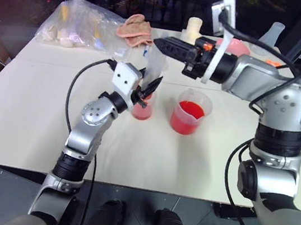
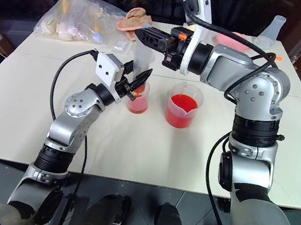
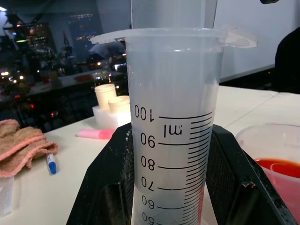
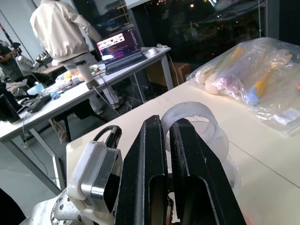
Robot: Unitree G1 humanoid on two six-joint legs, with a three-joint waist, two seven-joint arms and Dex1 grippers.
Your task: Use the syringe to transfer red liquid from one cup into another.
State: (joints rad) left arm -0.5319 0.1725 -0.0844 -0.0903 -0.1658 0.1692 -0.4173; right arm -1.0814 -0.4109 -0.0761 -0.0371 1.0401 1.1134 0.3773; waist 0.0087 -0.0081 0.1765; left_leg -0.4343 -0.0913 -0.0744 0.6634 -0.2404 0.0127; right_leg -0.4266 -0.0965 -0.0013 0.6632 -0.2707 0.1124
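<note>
The clear syringe (image 1: 156, 68) stands upright with its lower end in the smaller cup (image 1: 142, 111), which holds some red liquid. My left gripper (image 1: 150, 87) is shut on the syringe barrel (image 3: 173, 140), its black fingers (image 3: 108, 187) on either side of the printed graduations. My right gripper (image 1: 158, 44) reaches in level from the right. It is shut on the top of the plunger, whose clear round end plate (image 4: 197, 117) shows just past its fingers (image 4: 152, 168). The larger beaker (image 1: 191, 116) stands right of the cup, partly filled with red liquid (image 2: 183, 104).
At the table's back left lies a clear plastic bag of items (image 1: 79, 22), with a pinkish cloth (image 1: 135, 28) and a small blue pen (image 3: 51, 164) beside it. A conical flask (image 1: 272, 34) and pink dish (image 1: 237, 46) stand back right. A person (image 4: 65, 28) stands at another table beyond.
</note>
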